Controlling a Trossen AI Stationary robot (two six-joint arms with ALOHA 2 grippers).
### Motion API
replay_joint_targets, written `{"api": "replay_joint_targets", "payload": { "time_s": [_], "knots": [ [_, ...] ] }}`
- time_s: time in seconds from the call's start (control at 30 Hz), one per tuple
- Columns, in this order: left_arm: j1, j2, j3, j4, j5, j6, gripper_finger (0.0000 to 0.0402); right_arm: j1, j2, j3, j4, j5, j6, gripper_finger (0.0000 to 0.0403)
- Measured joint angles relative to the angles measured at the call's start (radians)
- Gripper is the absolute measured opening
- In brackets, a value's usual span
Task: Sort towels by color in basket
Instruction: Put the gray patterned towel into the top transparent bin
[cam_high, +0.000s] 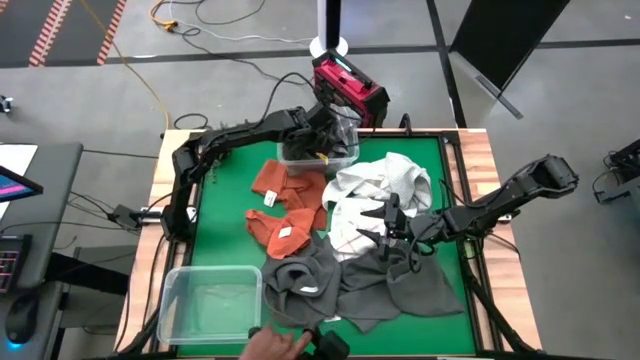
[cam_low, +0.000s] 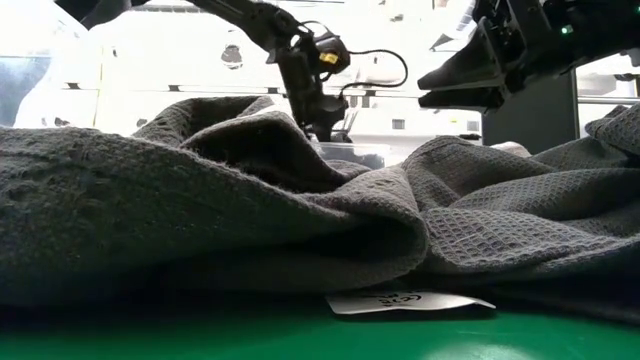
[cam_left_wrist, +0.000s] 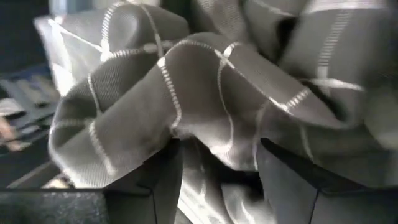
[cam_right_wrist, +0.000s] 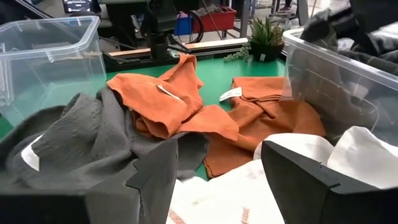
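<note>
My left gripper (cam_high: 335, 132) (cam_left_wrist: 221, 152) hangs open over a clear bin (cam_high: 292, 160) at the table's far middle. A bunched grey plaid towel (cam_left_wrist: 205, 81) lies in the bin just under the gripper. My right gripper (cam_high: 385, 222) (cam_right_wrist: 217, 149) is open and hovers above a white towel with thin red grid lines (cam_high: 350, 228) (cam_right_wrist: 217, 199). Plain white and light grey towels (cam_high: 390, 178) lie beyond it. Two rust orange towels (cam_high: 285, 205) (cam_right_wrist: 186, 106) lie at mid-table. Dark grey towels (cam_high: 345, 285) (cam_low: 300, 200) are heaped near the front edge. My left gripper points slanting down into the bin, with folds of the grey plaid towel (cam_left_wrist: 199, 155) reaching between its two spread fingers. Whether the fingers touch the cloth, I cannot tell.
A second clear bin (cam_high: 210, 300) (cam_right_wrist: 43, 43) stands at the near left corner. A person's hand (cam_high: 275, 345) shows at the front edge. A red box (cam_high: 350, 90) sits just beyond the far edge. Bare green mat (cam_high: 225, 200) lies left of the orange towels.
</note>
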Motion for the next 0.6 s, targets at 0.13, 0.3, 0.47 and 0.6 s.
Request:
{"api": "replay_joint_targets", "payload": {
  "time_s": [0.13, 0.3, 0.47, 0.6],
  "knots": [
    [-0.003, -0.013, 0.043, -0.091, 0.003, -0.107, 0.0194, 0.006, 0.000, 0.000, 0.001, 0.000, 0.000, 0.0260],
    [0.000, -0.040, 0.135, -0.203, 0.003, -0.224, 0.0194, 0.006, 0.000, 0.000, 0.011, 0.000, 0.001, 0.0260],
    [0.013, -0.036, 0.221, -0.214, 0.069, -0.337, 0.0194, 0.005, 0.000, 0.000, 0.021, 0.000, 0.000, 0.0260],
    [0.038, -0.034, 0.227, -0.084, 0.217, -0.402, 0.0194, 0.005, 0.000, 0.000, 0.027, -0.001, 0.000, 0.0260]
  ]
}}
